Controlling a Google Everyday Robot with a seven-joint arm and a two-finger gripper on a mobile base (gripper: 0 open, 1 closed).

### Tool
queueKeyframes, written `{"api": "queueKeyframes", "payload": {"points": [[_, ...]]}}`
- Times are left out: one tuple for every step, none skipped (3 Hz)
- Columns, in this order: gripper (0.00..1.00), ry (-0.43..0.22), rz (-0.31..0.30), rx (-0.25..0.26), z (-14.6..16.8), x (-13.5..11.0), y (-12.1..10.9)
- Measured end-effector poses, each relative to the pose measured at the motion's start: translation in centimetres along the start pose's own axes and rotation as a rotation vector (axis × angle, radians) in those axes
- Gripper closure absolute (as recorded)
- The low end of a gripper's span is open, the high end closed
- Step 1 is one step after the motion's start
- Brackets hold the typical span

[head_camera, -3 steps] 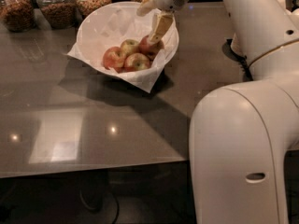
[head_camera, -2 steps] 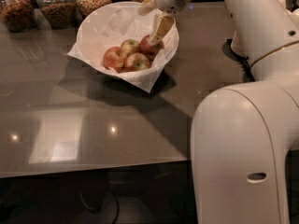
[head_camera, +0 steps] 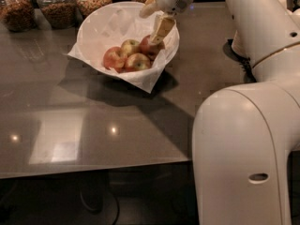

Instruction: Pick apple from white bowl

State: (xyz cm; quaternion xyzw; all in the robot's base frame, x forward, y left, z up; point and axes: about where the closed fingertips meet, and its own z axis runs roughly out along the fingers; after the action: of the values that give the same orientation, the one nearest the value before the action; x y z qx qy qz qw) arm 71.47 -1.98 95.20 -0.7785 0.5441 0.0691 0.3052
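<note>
gripper [head_camera: 157, 39] at apple [head_camera: 146, 46] in white bowl [head_camera: 93, 28], jaw part open; centre on it before closing

Single camera high beside arm [head_camera: 262, 27], looking down across table [head_camera: 70, 116]; claw [head_camera: 157, 34] in white bowl [head_camera: 93, 22], upper-centre.

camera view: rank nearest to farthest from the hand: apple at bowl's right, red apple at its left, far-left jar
The hand is over the white bowl's right side.
1. Right apple, at its tip.
2. Left red apple, across the bowl.
3. Far-left jar, back-left of table.
</note>
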Motion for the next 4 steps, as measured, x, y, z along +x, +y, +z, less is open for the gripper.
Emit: {"api": "queueKeyframes", "payload": {"points": [[0.36, -0.005, 0.022, -0.016, 0.4, 0.4, 0.5], [0.36, -0.007, 0.032, -0.023, 0.6, 0.5, 0.8], [0.33, -0.014, 0.053, -0.039, 0.9, 0.9, 1.3], [0.29, -0.020, 0.064, -0.048, 1.1, 1.1, 1.7]]}}
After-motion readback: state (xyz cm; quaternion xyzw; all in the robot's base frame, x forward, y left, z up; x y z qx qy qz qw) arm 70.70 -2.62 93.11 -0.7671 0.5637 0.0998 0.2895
